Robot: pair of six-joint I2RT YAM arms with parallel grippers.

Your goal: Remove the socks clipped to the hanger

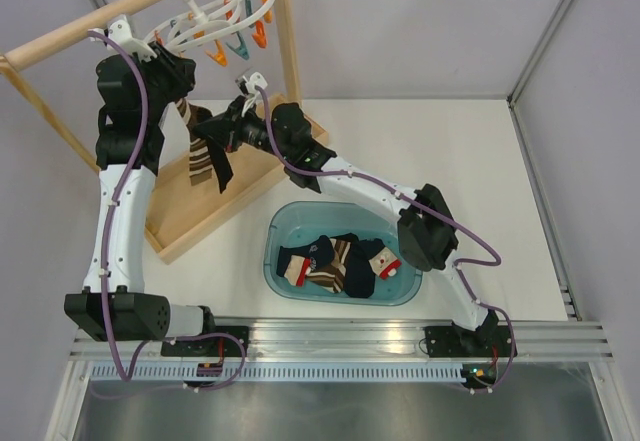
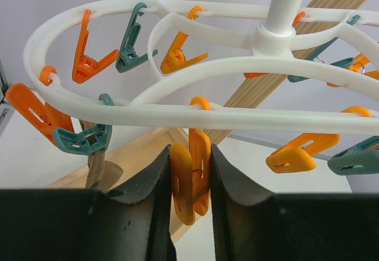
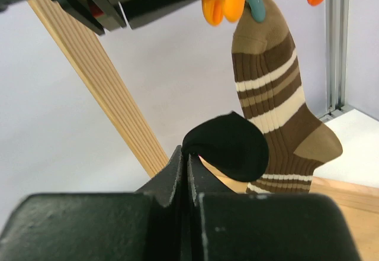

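Below the rack (image 1: pixel 60 33), left tool (image 2: pixel 189 157) clamps orange clip (image 2: pixel 192 187); right tool (image 3: pixel 188 154) clamps black sock (image 3: pixel 230 145).

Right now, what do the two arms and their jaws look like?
The left arm and right arm match: white tubular links between bulky black joint housings. A purple cable runs loosely along each. The jaws are thick and matte black.

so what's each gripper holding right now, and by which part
Right gripper: black sock, pinched by its edge. Left gripper: fingers squeeze an orange clip on the hanger, across its sides.
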